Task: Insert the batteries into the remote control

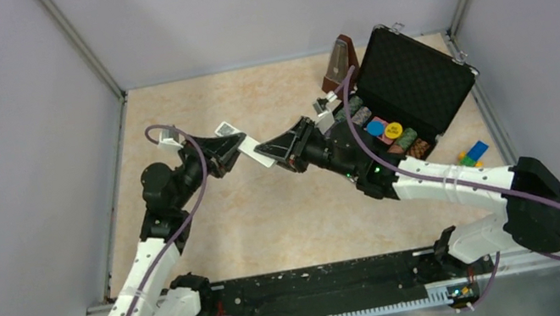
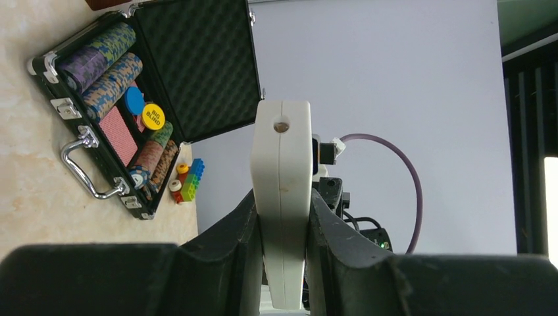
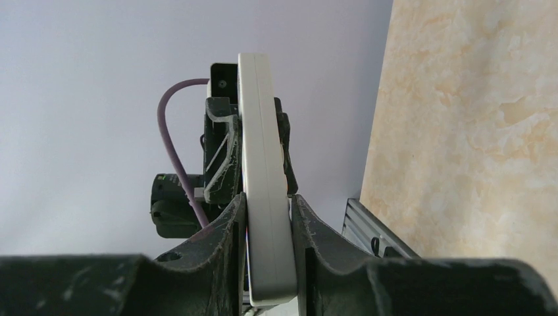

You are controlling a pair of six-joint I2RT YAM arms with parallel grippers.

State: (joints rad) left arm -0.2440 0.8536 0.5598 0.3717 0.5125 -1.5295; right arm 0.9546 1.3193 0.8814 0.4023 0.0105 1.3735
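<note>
1. Top view: the remote control (image 1: 255, 152) is held above the tabletop (image 1: 271, 228), with the left jaws on one end and the right jaws on the other. An open case (image 1: 419, 83) lies beyond.
2. Left wrist: the left jaws are clamped on the remote control's flat faces.
3. Right wrist: the right jaws are closed on the same remote control, seen edge-on.

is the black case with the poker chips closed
No, the black case stands with its lid raised, and the chip stacks inside show plainly in the left wrist view.
</note>
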